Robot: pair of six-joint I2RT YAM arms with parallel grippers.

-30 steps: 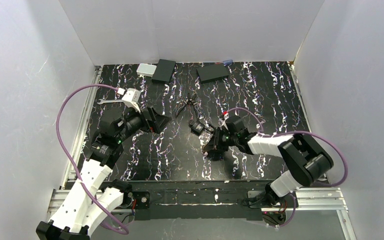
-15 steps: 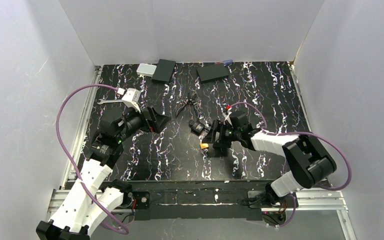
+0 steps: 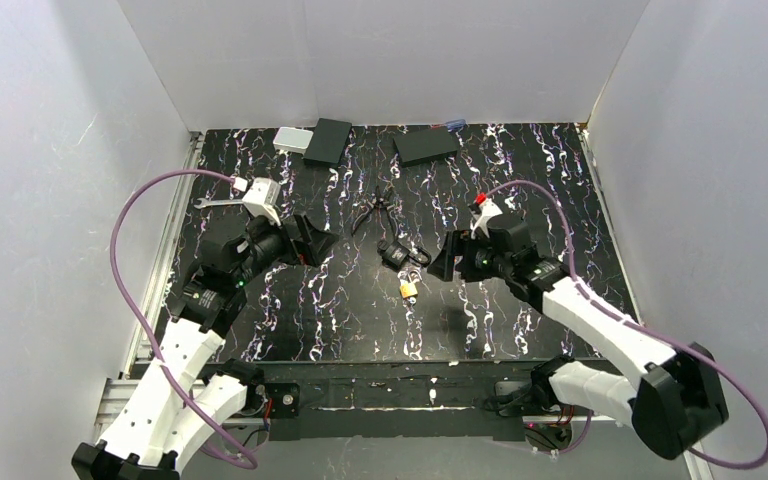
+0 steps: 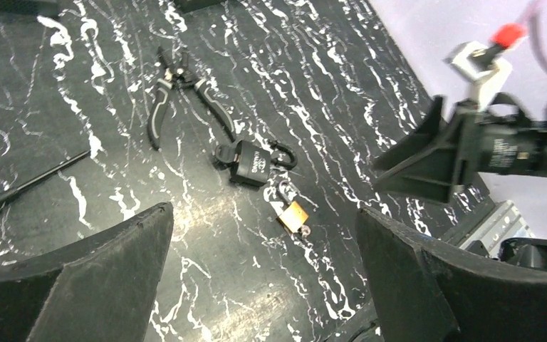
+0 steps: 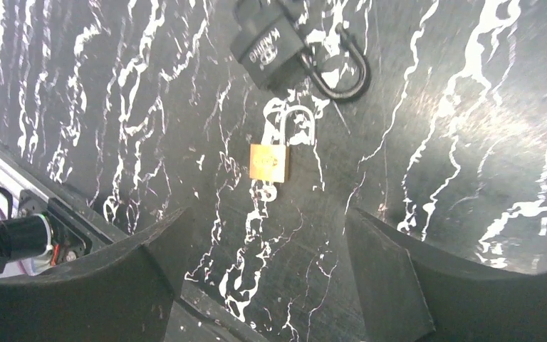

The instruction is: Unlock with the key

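Note:
A small brass padlock (image 3: 409,289) lies flat on the black marbled table (image 3: 520,190), free of both grippers. In the right wrist view the brass padlock (image 5: 268,162) has its silver shackle (image 5: 298,117) offset to one side of the body. A small silver key (image 5: 267,191) sticks out of its bottom end. My right gripper (image 3: 447,258) hovers open just right of it, nothing between the fingers. My left gripper (image 3: 318,241) stands wide open and empty well to the left. From the left wrist, the brass padlock (image 4: 293,215) lies between the fingers' lines, farther ahead.
A larger black padlock (image 3: 396,254) lies just behind the brass one. Black pliers (image 3: 373,210) lie farther back. Two black boxes (image 3: 328,140) (image 3: 426,146) and a silver box (image 3: 290,139) line the back edge. A wrench (image 3: 222,201) lies at the left. White walls enclose the table.
My right gripper has opened, let go of the brass padlock and pulled back up and to the right. The padlock now lies uncovered on the table. The left arm has not moved.

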